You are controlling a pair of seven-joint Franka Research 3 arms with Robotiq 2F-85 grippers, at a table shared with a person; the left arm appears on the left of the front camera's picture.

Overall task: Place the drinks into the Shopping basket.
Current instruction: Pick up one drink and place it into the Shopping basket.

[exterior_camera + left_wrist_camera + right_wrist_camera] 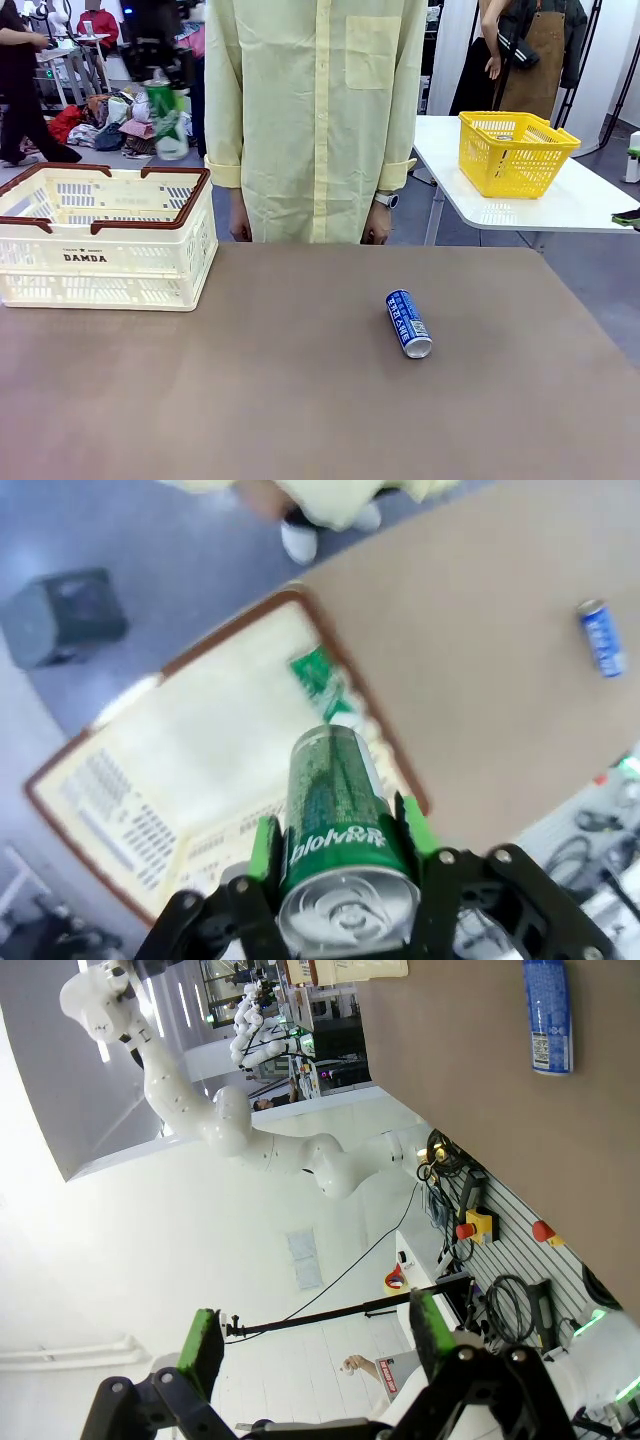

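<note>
Green can sits clamped in the left pincer above the basket at ten o'clock; blue can lies on the counter toward two o'clock; right pincer gapes wide.

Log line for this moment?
left gripper: shut on green can, over Shopping basket | right gripper: open, empty | blue can: lying on table

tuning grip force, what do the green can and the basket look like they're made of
Green can: probably thin aluminium, with a glossy printed wall and a bare silvery top. Basket: looks like moulded plastic, with matte cream slotted walls and a brown rim.
</note>
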